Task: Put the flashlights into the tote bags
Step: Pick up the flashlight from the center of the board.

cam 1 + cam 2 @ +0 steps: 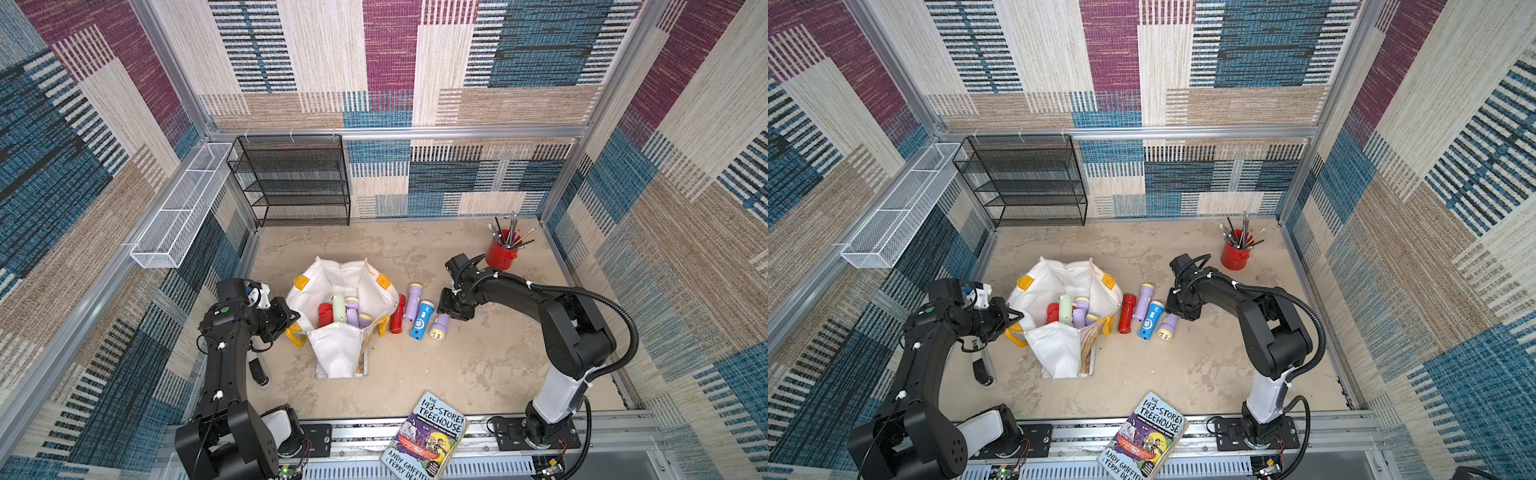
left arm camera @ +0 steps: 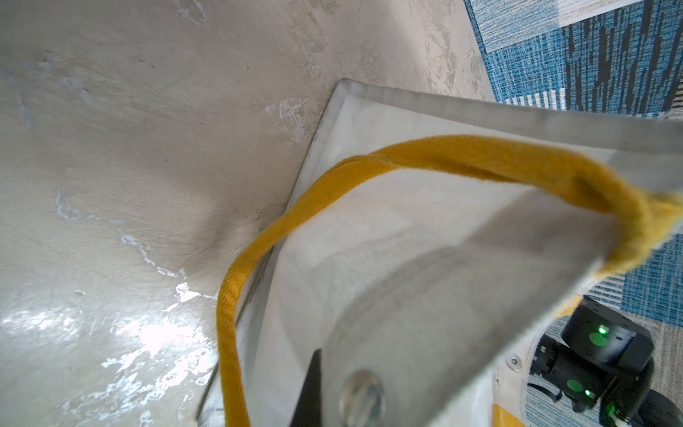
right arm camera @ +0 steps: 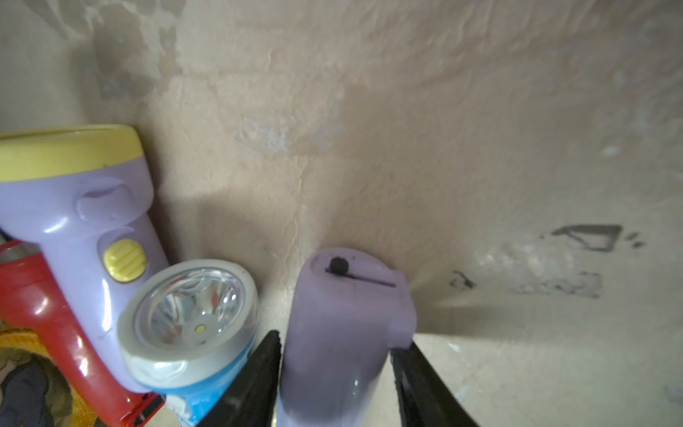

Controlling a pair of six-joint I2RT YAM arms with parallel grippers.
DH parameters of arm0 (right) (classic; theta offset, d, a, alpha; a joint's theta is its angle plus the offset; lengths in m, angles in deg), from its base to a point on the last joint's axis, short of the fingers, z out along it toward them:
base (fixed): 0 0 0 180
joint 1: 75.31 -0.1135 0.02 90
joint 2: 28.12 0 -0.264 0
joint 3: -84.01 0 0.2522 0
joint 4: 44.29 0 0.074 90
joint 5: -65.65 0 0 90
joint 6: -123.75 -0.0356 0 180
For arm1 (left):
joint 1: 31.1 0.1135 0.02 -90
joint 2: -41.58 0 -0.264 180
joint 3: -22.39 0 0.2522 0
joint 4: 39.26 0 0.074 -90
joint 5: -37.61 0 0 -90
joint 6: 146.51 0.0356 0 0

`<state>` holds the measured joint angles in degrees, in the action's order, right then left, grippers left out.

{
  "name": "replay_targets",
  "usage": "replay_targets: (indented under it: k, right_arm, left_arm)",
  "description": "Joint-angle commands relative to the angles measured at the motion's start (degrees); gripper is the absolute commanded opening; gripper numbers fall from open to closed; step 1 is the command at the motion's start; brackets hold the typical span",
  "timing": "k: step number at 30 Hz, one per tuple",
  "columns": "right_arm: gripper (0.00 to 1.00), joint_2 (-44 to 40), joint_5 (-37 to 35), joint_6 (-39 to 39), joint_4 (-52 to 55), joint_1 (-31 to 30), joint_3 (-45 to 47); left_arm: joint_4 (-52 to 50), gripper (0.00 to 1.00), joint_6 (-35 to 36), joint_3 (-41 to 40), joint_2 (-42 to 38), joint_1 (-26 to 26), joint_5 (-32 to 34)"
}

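The white tote bag (image 1: 345, 272) (image 1: 1059, 274) with yellow handles (image 2: 443, 151) stands open at mid-table. Several flashlights lie inside it: red (image 1: 325, 313), pale green (image 1: 339, 309) and lilac (image 1: 352, 315). My left gripper (image 1: 293, 318) (image 1: 1016, 316) is shut on the bag's left rim, with the bag wall (image 2: 406, 258) filling the left wrist view. Right of the bag lie a red (image 1: 397, 318), a lilac (image 1: 412, 305) and a blue flashlight (image 1: 422, 320). My right gripper (image 1: 451, 313) (image 3: 338, 338) is closing with its fingers on either side of another lilac flashlight (image 1: 439, 326) (image 3: 347, 303), which lies on the table.
A red cup (image 1: 501, 253) of pencils stands at the back right, close behind the right arm. A black mesh rack (image 1: 291, 178) and a white wire basket (image 1: 178, 216) line the back left. A book (image 1: 428, 436) rests on the front rail. A small black object (image 1: 259, 370) lies beside the left arm.
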<state>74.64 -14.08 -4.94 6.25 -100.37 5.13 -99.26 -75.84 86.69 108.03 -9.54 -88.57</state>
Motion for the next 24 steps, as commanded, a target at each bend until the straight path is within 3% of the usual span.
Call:
replay_targets:
  k: [1,24]
  right_arm:
    - [0.51,0.5,1.1,0.0,-0.9,-0.1,-0.1]
    - [0.45,2.9,-5.2,5.2,0.1,0.2,1.8]
  left_arm:
    - [-0.3,0.00,0.4,0.2,0.2,0.0,-0.6]
    - [-0.3,0.00,0.3,0.3,0.5,-0.1,-0.6]
